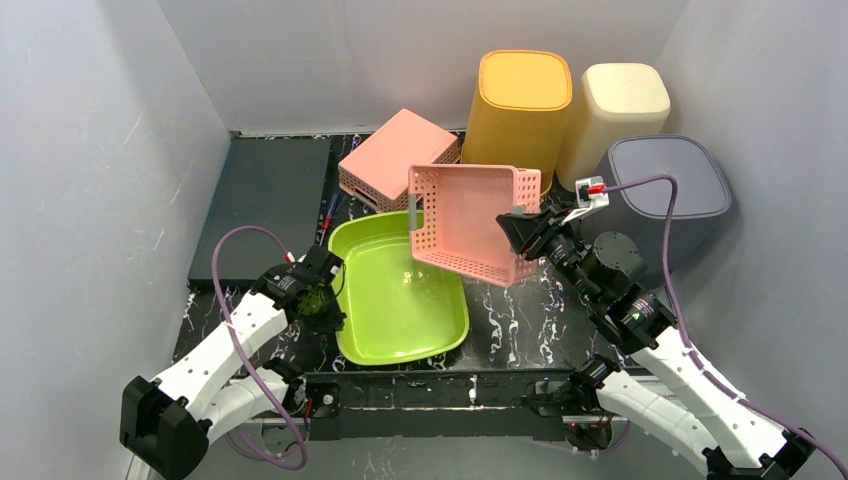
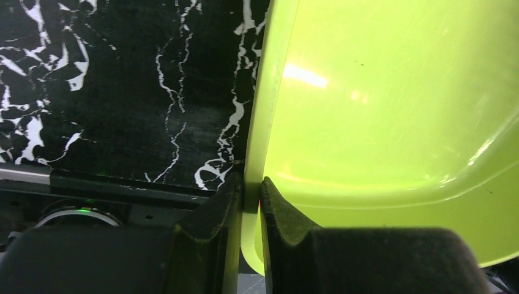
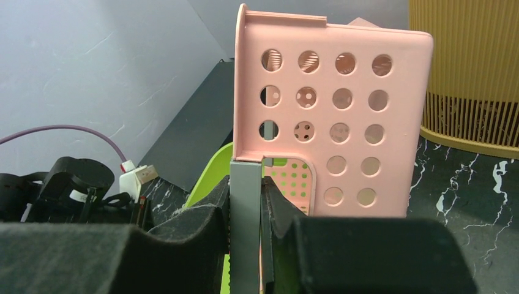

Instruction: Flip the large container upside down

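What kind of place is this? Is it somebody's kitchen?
Probably a robot test booth, not a kitchen. Plain grey walls box in a black marbled table; robot arms are bolted at its edge, the left claw gripping a green tub, the right claw a perforated pink basket.

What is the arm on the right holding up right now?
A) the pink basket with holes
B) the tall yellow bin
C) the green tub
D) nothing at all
A: the right gripper is shut on the wall of the pink basket, which hangs tilted above the green tub.
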`<state>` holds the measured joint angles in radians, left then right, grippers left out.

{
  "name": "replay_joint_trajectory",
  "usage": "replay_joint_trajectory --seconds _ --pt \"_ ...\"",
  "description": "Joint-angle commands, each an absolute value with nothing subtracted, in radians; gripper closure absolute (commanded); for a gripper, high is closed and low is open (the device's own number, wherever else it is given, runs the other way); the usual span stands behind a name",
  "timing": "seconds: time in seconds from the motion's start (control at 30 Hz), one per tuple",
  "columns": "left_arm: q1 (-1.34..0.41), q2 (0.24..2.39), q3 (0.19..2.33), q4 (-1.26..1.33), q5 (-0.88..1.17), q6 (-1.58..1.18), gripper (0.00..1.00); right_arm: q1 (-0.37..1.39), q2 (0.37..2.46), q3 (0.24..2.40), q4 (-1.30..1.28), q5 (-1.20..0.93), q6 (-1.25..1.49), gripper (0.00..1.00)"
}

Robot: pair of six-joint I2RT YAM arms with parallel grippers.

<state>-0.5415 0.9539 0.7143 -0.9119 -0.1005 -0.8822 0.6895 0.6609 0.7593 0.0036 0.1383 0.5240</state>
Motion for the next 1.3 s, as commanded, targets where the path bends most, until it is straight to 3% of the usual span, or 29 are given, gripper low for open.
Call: replay_joint_trajectory --seconds 0.0,0.37,0.73,0.77,0.87,1.03,1.27 --pt "-0.516 0.957 0.731 -1.003 -0.161 -0.876 1.0 0.688 0.642 0.821 0.076 0.141 0.471 0.99" --pt "-0.478 0.96 0.773 -1.062 -0.236 -0.891 1.0 0.688 0.635 0.926 0.015 0.192 0.4 0.99" --pt "-0.464 0.974 0.825 -1.092 -0.259 -0.846 0.97 0.688 0.666 0.979 -0.171 0.199 0.162 0.99" --pt "-0.463 0.978 0.832 -1.093 -0.251 -0.838 0.95 0.688 0.672 0.981 -0.184 0.185 0.135 0.99" --pt "-0.462 0.982 0.847 -1.102 -0.245 -0.837 0.65 0.689 0.69 0.986 -0.214 0.136 0.08 0.99" --pt "-0.46 0.974 0.87 -1.113 -0.26 -0.83 0.5 0.689 0.722 0.984 -0.229 0.063 -0.021 0.99" --pt "-0.459 0.962 0.914 -1.141 -0.276 -0.815 0.44 0.688 0.737 0.991 -0.239 -0.061 -0.234 0.99"
